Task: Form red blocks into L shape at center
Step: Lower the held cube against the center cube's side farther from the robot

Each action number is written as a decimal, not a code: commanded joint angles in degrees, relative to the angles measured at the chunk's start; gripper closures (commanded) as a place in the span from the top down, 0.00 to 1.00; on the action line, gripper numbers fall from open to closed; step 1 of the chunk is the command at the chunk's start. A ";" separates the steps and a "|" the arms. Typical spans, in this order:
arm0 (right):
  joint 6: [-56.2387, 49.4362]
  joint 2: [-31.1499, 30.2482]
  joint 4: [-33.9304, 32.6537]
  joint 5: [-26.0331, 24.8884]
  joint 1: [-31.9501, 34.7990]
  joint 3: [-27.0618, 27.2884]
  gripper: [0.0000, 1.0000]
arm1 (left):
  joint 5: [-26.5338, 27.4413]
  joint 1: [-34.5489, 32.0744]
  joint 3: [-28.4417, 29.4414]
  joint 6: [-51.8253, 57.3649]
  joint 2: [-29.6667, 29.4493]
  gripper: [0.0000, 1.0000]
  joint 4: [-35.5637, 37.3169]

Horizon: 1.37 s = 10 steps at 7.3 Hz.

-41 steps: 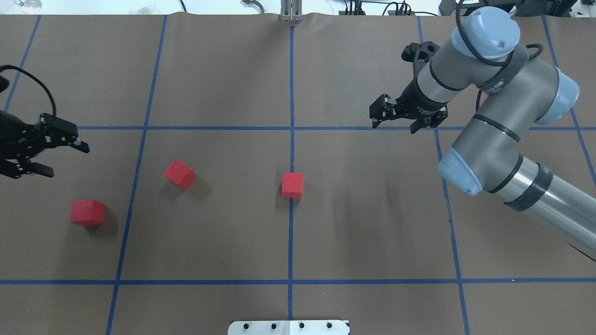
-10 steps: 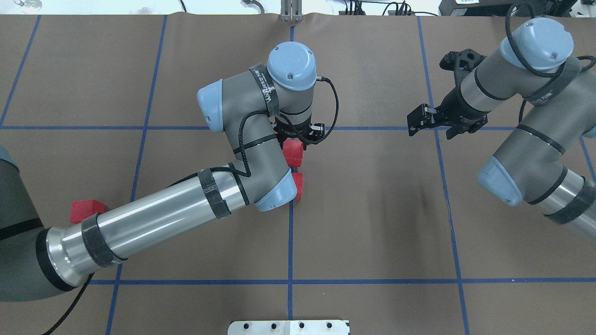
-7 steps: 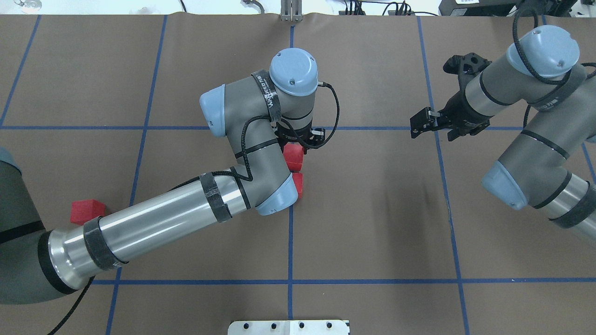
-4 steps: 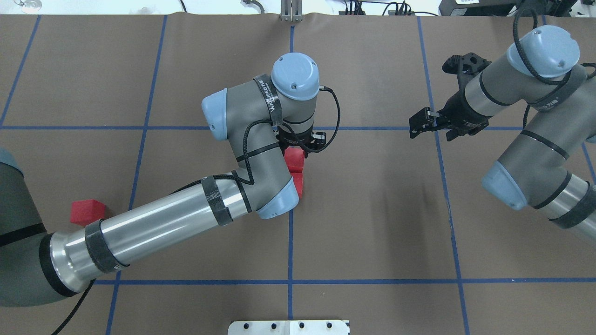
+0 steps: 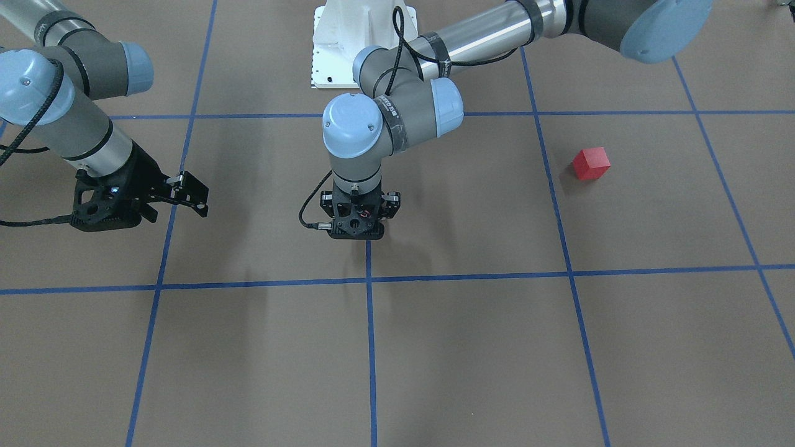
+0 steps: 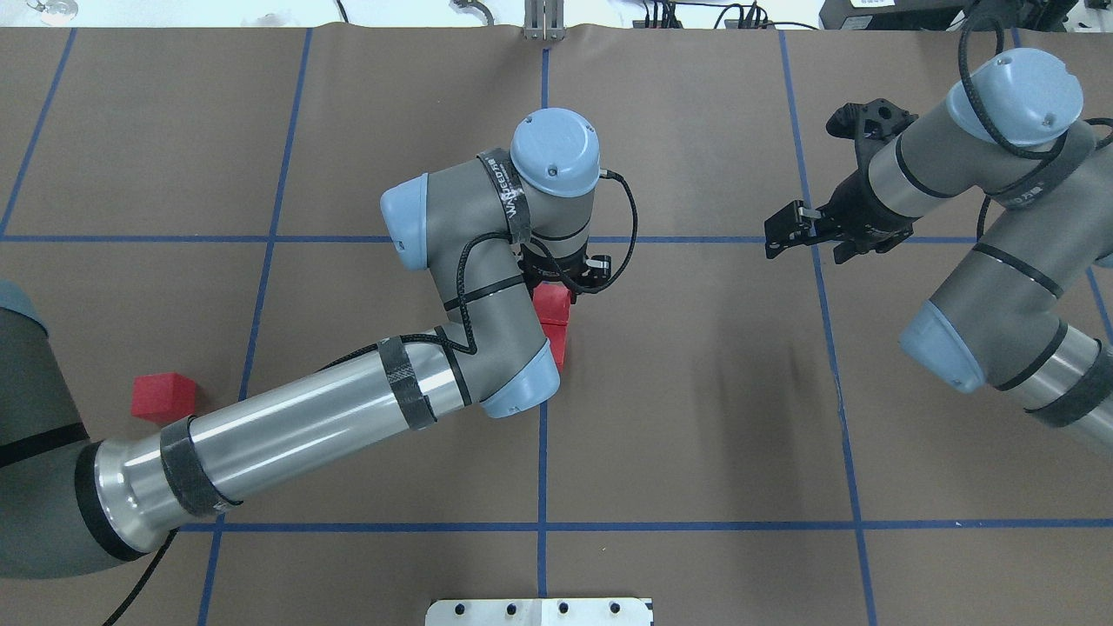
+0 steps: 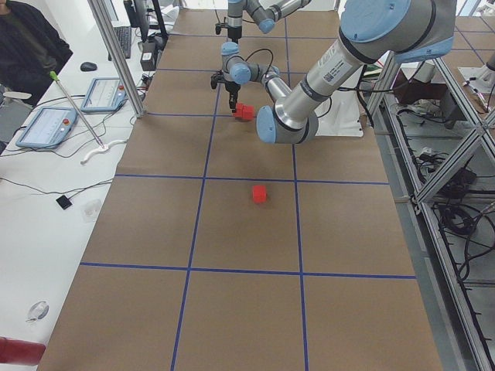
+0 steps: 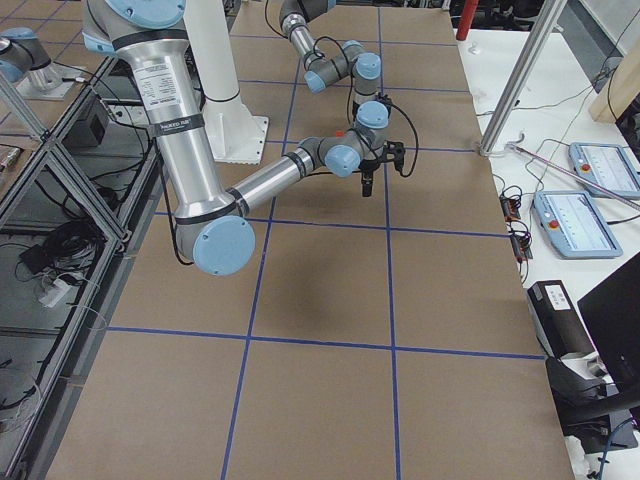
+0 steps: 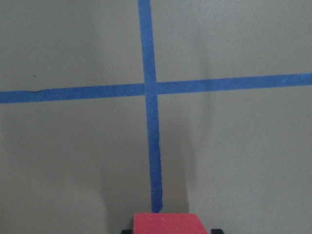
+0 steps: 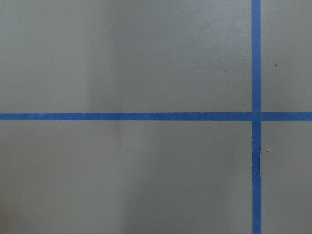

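My left gripper points straight down at the floor's center and is shut on a red block. That block shows at the bottom of the left wrist view. It sits right against a second red block on the center tape line, half hidden by my left elbow. I cannot tell whether the held block rests on the floor. In the front view the left gripper hides both. The third red block lies alone far left, but far right in the front view. My right gripper is open and empty, far right.
Blue tape lines divide the brown floor into large squares. The white robot base plate sits at the near edge. A side table with tablets and a person is beyond the far edge.
My left gripper has carried its red block over to the block on the center line, until the two meet. The right arm has moved a little to the right; the far-left block has not moved.
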 commanded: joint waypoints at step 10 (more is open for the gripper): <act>0.44 0.08 -0.05 -0.25 0.00 0.00 0.99 | -0.06 0.20 -0.50 0.08 0.87 0.00 -0.90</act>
